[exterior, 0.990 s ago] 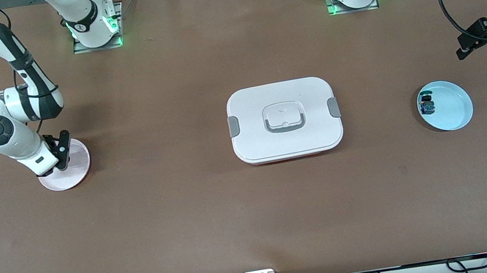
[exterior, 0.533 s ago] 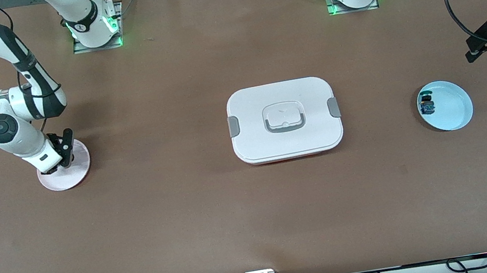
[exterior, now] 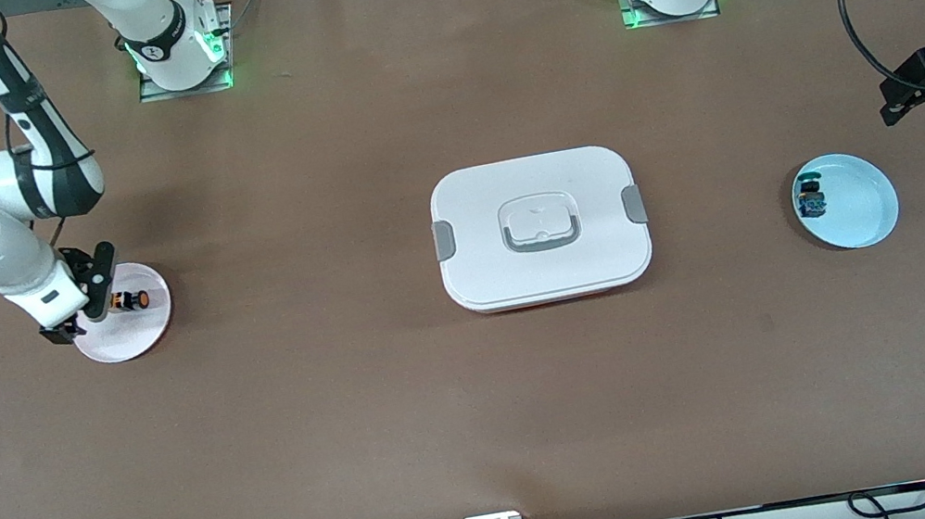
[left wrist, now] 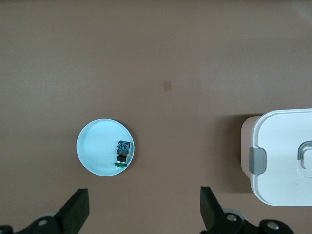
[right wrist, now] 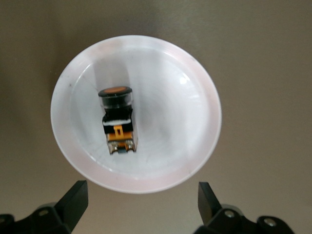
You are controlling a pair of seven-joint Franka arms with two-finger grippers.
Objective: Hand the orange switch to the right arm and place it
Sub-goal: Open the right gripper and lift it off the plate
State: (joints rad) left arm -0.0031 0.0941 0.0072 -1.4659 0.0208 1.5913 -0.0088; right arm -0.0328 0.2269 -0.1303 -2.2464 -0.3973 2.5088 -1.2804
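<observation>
The orange switch (exterior: pixel 128 301) lies on its side on the pale pink plate (exterior: pixel 148 335) at the right arm's end of the table. In the right wrist view the orange switch (right wrist: pixel 118 122) shows its orange cap and tan-orange block end, lying free on the plate (right wrist: pixel 204 97). My right gripper (exterior: pixel 82 299) hangs open just above the plate's edge, apart from the switch. Its fingers (right wrist: pixel 75 197) hold nothing, and the right gripper (right wrist: pixel 141 195) is wide. My left gripper (exterior: pixel 902 94) waits open in the air at the left arm's end, and the left gripper (left wrist: pixel 144 207) is empty.
A light blue plate (exterior: pixel 867 215) at the left arm's end holds a small black switch with green and blue parts (exterior: pixel 811 198); both show in the left wrist view (left wrist: pixel 95 151) (left wrist: pixel 124 153). A white lidded box (exterior: pixel 473 211) stands mid-table.
My right gripper opened and let go of the orange switch onto the pink plate, then drew up and back from it. The left gripper shifted slightly.
</observation>
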